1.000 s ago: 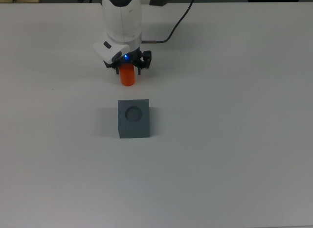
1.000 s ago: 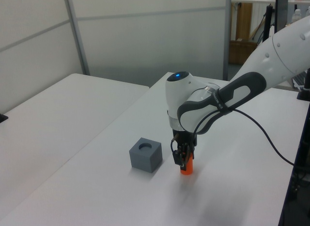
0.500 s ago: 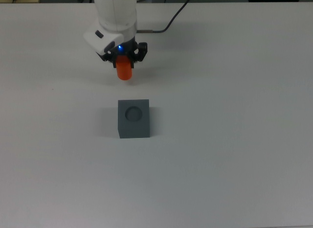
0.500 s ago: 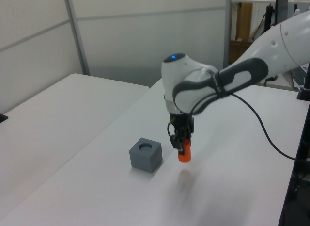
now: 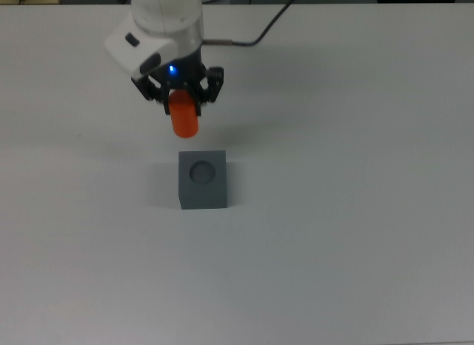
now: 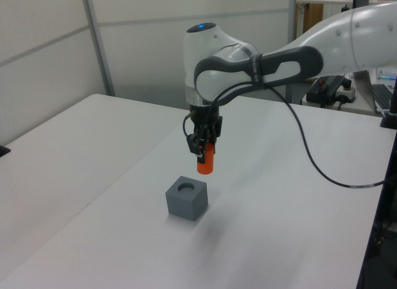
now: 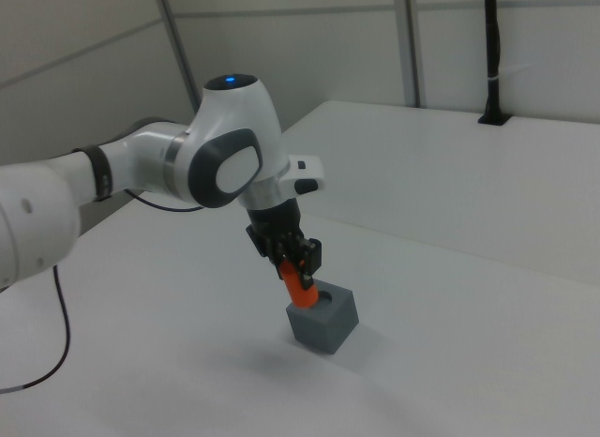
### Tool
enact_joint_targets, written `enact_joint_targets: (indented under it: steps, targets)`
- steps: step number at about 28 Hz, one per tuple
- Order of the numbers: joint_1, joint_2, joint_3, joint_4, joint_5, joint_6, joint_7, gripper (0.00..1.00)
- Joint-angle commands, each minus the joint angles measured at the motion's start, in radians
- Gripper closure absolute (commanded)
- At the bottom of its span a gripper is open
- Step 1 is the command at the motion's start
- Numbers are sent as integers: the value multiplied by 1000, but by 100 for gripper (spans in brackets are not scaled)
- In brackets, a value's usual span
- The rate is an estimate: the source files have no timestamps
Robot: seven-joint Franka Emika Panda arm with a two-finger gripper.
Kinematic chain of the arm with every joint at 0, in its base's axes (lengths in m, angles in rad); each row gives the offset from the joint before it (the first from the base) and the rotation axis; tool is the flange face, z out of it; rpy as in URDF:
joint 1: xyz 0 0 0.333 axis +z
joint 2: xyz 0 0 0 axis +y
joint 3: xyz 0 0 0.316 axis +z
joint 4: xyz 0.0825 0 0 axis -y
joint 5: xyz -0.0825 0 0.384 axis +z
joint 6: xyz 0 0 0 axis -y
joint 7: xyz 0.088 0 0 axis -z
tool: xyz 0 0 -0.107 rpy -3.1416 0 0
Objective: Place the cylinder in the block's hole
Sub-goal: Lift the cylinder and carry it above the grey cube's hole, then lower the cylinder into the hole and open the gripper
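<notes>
Surface: a plain white table [image 5: 355,234] set against pale wall panels; a second white table [image 6: 68,140] adjoins it on the left view's left. No brand, label or legible writing is visible on any item.

Arm: a white Franka arm [image 6: 260,53] with dark grey joint covers reaches over the table, a black cable [image 6: 310,159] trailing from it. A blue indicator light shows on the wrist in the top view.

Block: the block [image 5: 202,180] is a dark grey matte cube resting flat on the table, with one round hole in its top face. It sits below the fingers and just beyond the cylinder's lower end, towards the top view's bottom edge; nothing touches it.

Gripper: the gripper [image 5: 180,101] points downward, its black fingers [image 6: 193,142] closed onto the upper part of the cylinder [image 5: 184,117].

Cylinder: small, smooth, orange-red, taller than wide and narrower than the block. It hangs below the fingertips, roughly upright, clear of the table. In the left view its lower end is above the block's top face and offset to the left view's right of the hole.
</notes>
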Motion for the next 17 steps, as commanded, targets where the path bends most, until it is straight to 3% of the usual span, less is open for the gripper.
enact_joint_targets:
  steps: [1, 6, 17]
  targets:
    - [23, 121, 2, 125, 5, -5, 59, 99]
    - [29, 152, 2, 127, 3, 92, 93, 99]
    - [43, 176, 2, 122, -6, 112, 98, 99]
